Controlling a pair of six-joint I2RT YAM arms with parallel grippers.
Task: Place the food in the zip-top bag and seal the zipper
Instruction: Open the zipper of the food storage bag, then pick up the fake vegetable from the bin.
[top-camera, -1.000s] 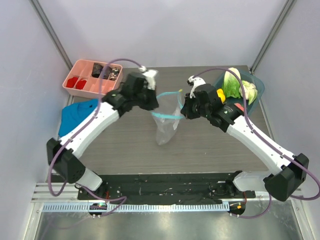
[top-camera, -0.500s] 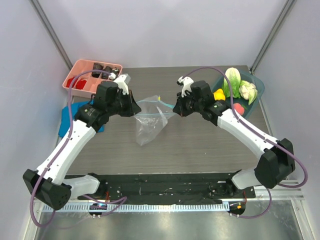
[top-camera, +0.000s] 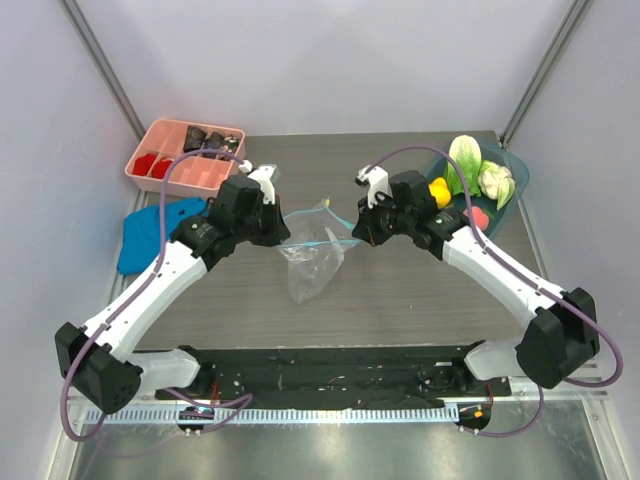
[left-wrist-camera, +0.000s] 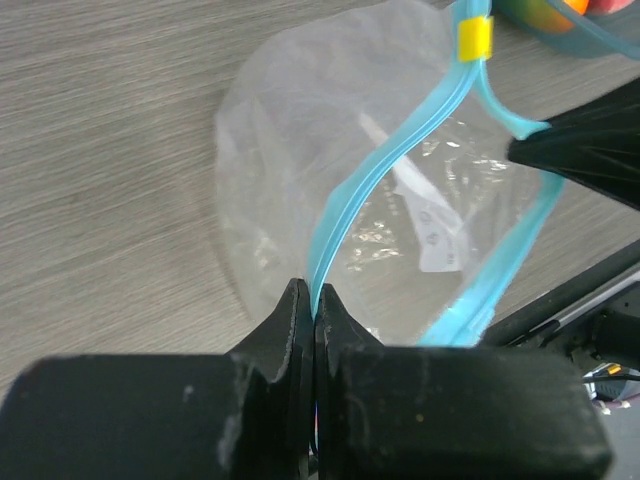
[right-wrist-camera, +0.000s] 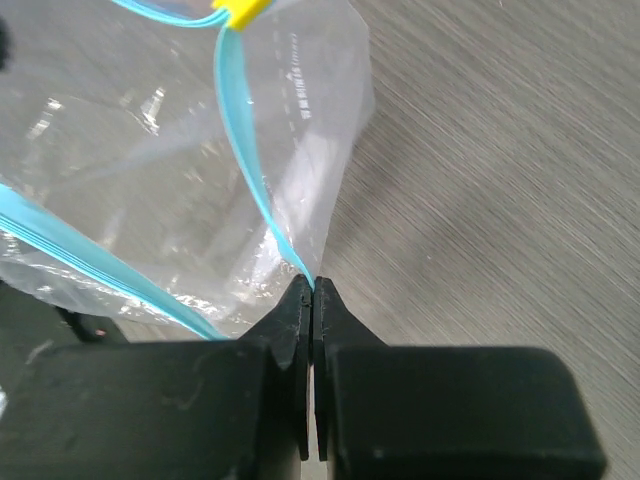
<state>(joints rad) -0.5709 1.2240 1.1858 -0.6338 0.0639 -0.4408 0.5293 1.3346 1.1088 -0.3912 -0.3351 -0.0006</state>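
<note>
Here left hand (left-wrist-camera: 313, 300), right hand (right-wrist-camera: 311, 290) clamp zipper (left-wrist-camera: 372, 178); teal bowl (top-camera: 519, 182) near right arm (top-camera: 490, 265).

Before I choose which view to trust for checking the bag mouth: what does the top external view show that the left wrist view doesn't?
Only top external: the pink tray and the blue cloth. Only left wrist: the left gripper pinched shut on the zipper, and a white label. Both: the zip-top bag, its mouth spread between the left gripper and the right gripper.

Clear zip-top bag (top-camera: 312, 270) mouth-up, centre, light-blue zipper (left-wrist-camera: 345, 190) open; cabbage (top-camera: 463, 160) and fruits (top-camera: 438, 190) in teal bowl (top-camera: 515, 190), right.
</note>
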